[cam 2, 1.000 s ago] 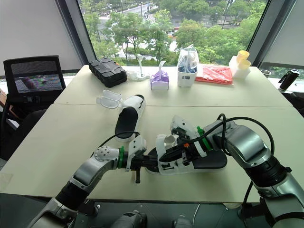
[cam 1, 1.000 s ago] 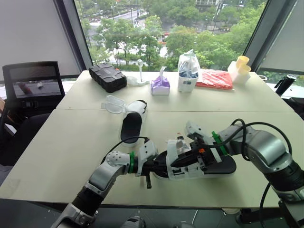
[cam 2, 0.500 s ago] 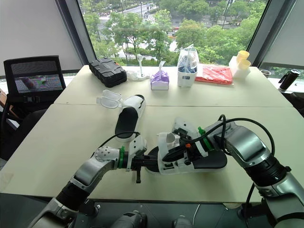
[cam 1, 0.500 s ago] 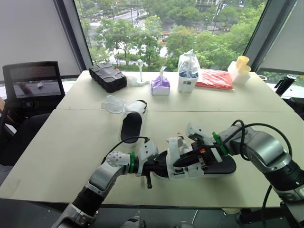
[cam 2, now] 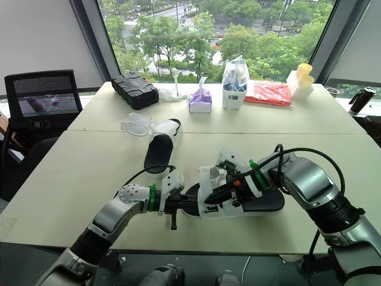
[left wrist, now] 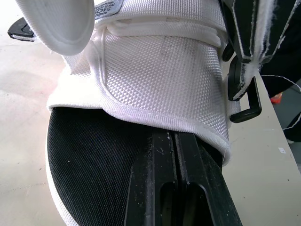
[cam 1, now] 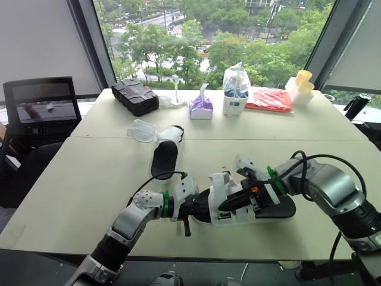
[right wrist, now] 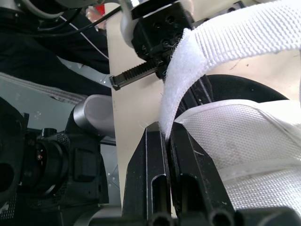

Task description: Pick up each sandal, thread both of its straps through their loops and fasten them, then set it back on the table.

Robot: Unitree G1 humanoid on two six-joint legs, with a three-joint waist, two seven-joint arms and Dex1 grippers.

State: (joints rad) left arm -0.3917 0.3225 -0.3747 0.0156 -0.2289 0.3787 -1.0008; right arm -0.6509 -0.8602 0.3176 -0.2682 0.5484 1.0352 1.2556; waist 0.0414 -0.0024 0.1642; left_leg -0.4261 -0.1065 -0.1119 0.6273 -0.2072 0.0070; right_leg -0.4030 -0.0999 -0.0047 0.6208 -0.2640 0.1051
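Note:
The near sandal (cam 1: 271, 210), black footbed with white mesh straps, lies by the table's front edge between both grippers. My left gripper (cam 1: 198, 210) is shut on its toe end; in the left wrist view the closed fingers (left wrist: 164, 155) press on the black footbed under the front strap (left wrist: 155, 70). My right gripper (cam 1: 225, 205) is shut on the loose end of a white strap (right wrist: 225, 42), held up over the sandal's white upper (right wrist: 235, 146). A second sandal (cam 1: 165, 156) lies flat farther back on the left with its straps loose.
The far sandal's loose straps spread out to its left. Along the back stand a black case (cam 1: 135, 96), a purple tissue pack (cam 1: 201, 106), a clear bag (cam 1: 236, 89), a red packet (cam 1: 269, 99) and yellow cups (cam 1: 303, 80). An office chair (cam 1: 41, 113) stands at the left.
My right gripper has drawn the strap end a little away from the left gripper. The left gripper and the sandal have stayed in place.

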